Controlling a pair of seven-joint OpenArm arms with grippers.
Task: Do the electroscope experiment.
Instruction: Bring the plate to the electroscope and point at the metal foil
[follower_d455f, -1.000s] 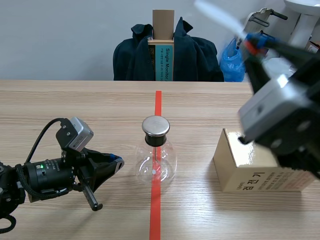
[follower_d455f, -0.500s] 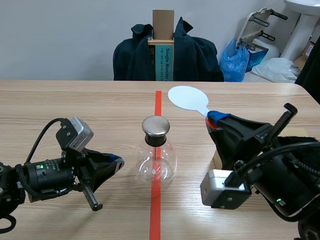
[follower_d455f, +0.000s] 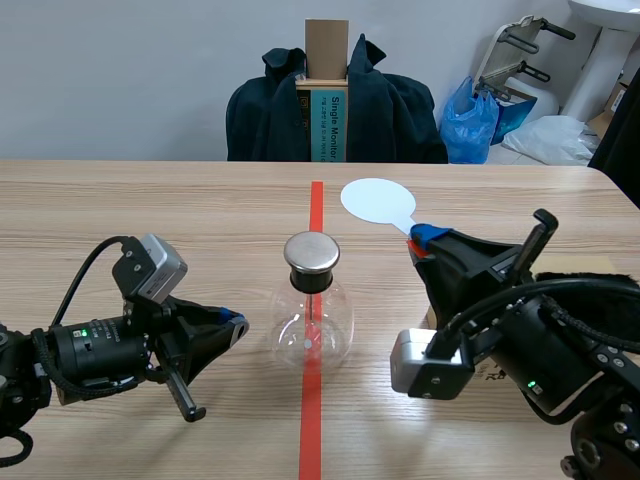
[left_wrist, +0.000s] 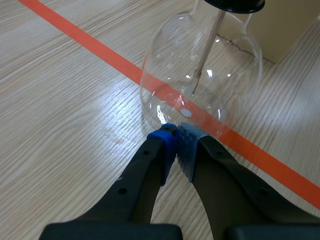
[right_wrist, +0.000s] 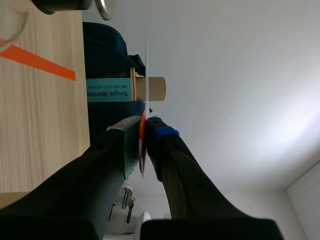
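One teal box (follower_d455f: 335, 125) behind the worktop (follower_d455f: 150, 200) reads "Single Monitor". One glass electroscope (follower_d455f: 314, 310) stands on the red line (follower_d455f: 316, 200); left jaws meet, empty, just beside it. Right jaws clamp one white paddle (follower_d455f: 378, 203).

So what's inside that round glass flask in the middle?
A thin metal rod hangs inside the flask; its top is hidden by the black stopper. Whether foil leaves hang at its tip is too small to tell.
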